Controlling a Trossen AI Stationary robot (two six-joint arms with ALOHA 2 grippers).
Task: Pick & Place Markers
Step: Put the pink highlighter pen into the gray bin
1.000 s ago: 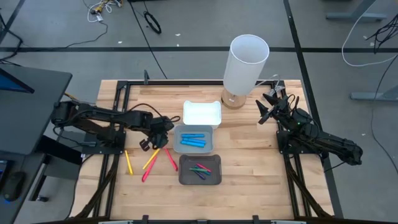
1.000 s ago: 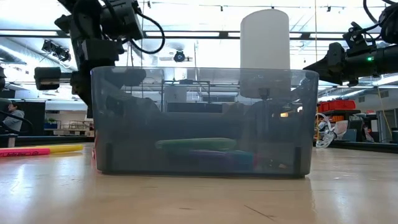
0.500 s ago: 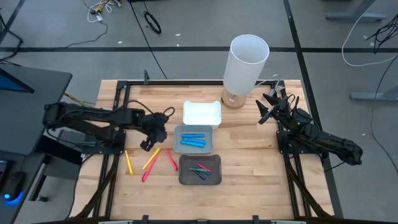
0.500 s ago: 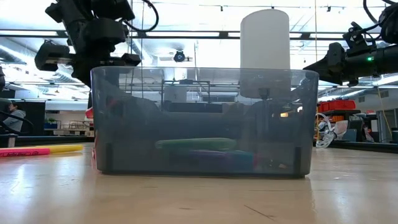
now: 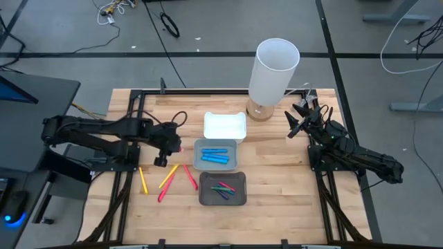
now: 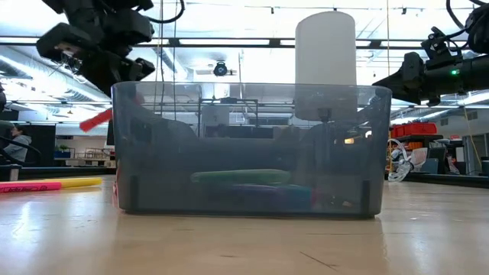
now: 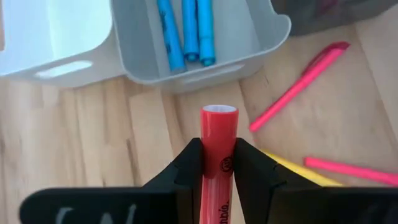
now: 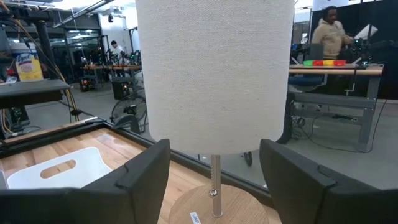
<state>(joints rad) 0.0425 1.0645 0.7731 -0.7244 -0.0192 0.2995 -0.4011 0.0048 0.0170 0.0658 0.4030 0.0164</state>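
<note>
My left gripper (image 5: 176, 147) is shut on a red marker (image 7: 218, 149), above the table just left of the light grey tray (image 5: 235, 161), which holds blue markers (image 5: 215, 155). The red marker also shows in the low view (image 6: 96, 119). Yellow, orange and pink markers (image 5: 168, 178) lie flat on the wood in front of the gripper. The dark tray (image 5: 240, 198) holds green, purple and red markers. My right gripper (image 5: 297, 119) is open and empty at the far right, facing the lamp (image 8: 214, 74). My left gripper pinches the red marker's barrel (image 7: 219, 163) between its two fingers (image 7: 189, 171). The fingers lie across the marker, whose flat end (image 7: 218, 112) sticks out past the fingertips. The marker is lifted clear of the table, tilted with that end higher.
A white tray (image 5: 225, 125) stands behind the light grey one. A tall white lamp (image 5: 275, 69) on a round wooden base stands at the far edge, right of centre. The dark tray (image 6: 252, 149) fills the low view. A person shows in the room behind (image 8: 329, 34).
My left gripper has risen, carrying the red marker, which now shows tilted to the left of the dark tray in the low view.
</note>
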